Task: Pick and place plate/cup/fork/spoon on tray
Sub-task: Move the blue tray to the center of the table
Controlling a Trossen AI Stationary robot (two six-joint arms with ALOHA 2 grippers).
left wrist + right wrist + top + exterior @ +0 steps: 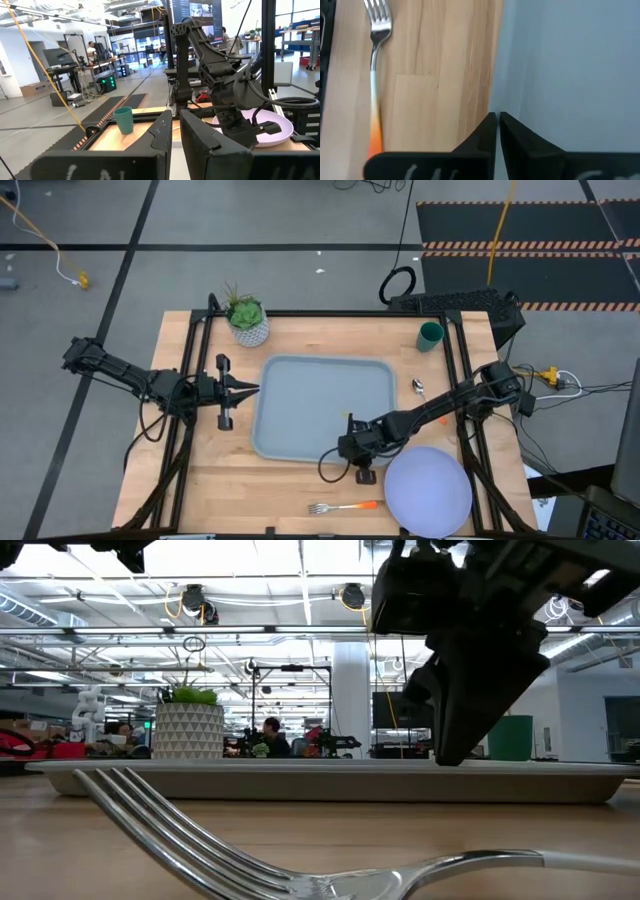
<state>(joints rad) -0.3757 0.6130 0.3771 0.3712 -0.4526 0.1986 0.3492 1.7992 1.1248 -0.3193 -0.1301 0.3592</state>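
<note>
The grey-blue tray lies flat in the middle of the table. The lavender plate rests on the wood at the near right, and the orange-handled fork lies left of it by the near edge. Off the tray's far right corner are the spoon and, farther back, the green cup. My right gripper is shut, slanting down over the tray's near right rim. My left gripper waits level off the tray's left side, slightly open with nothing between its fingers. My right gripper has its shut fingertips down at the tray's near rim, coming from the right and slanting downward. Whether they touch the rim I cannot tell. Nothing is between the fingers.
A white pot with a green plant stands at the far left corner, behind the tray. Black frame rails run along the table's left and right sides. Bare wood shows between the tray and the near edge, where the fork lies.
</note>
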